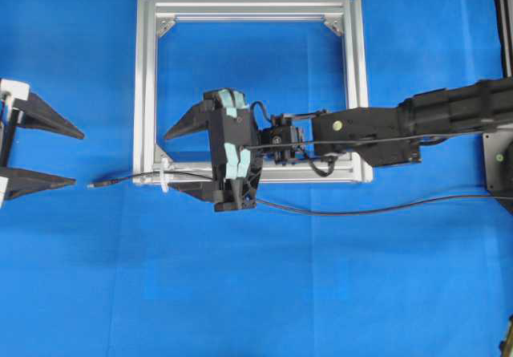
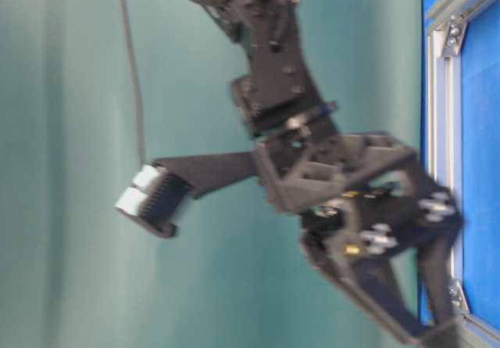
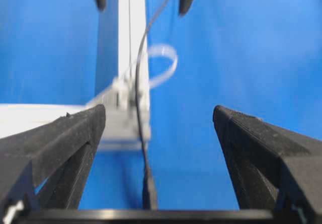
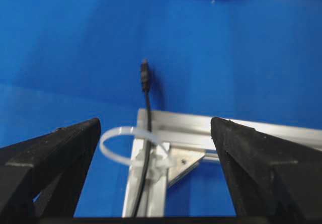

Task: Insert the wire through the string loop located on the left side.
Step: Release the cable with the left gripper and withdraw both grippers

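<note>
The wire (image 1: 120, 181) is lying along the frame's (image 1: 149, 84) near rail, through the loop (image 1: 164, 175), its plug pointing toward the nearer, open left tool (image 1: 78, 158).

Wire (image 1: 321, 209) run cut by right edge overhead; string loop (image 3: 162, 65) blurred in left wrist view.

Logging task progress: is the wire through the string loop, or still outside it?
Through. The wire passes under the string loop, and its plug tip lies beyond the frame.
</note>
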`<state>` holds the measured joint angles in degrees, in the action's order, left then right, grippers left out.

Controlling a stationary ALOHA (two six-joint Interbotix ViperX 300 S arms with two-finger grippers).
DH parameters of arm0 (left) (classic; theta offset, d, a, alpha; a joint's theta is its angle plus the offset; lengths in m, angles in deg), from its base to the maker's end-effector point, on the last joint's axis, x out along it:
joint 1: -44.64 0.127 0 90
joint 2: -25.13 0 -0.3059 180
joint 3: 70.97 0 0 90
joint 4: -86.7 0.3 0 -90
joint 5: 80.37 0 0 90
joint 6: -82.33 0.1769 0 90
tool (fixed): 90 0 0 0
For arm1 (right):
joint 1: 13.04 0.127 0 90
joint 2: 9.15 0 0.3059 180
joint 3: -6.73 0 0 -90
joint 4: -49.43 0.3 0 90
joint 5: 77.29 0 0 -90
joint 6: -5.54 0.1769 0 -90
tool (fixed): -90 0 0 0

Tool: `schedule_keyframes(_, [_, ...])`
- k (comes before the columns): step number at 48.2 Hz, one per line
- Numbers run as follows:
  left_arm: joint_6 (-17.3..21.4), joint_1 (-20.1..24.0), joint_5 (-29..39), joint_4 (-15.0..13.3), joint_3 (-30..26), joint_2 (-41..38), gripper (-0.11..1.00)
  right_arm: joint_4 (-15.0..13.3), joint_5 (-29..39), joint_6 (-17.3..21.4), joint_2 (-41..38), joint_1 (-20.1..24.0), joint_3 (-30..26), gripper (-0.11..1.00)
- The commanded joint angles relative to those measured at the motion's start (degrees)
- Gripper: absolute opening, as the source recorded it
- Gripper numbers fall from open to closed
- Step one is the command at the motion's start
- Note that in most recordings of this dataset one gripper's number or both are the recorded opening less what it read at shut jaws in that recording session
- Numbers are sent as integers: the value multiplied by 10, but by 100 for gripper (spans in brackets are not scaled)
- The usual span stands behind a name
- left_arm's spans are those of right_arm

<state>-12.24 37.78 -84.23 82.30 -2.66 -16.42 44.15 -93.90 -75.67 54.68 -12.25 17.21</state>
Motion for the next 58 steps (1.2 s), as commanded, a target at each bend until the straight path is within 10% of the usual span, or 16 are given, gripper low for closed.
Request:
schedule_keyframes(1, [1,2,4,5,-20,25,82,0,4,0,39,-3,-7,92])
schedule_keyframes(58, [10,16,11,8,-25,48,82,1,30,2,81,-4,-6,92])
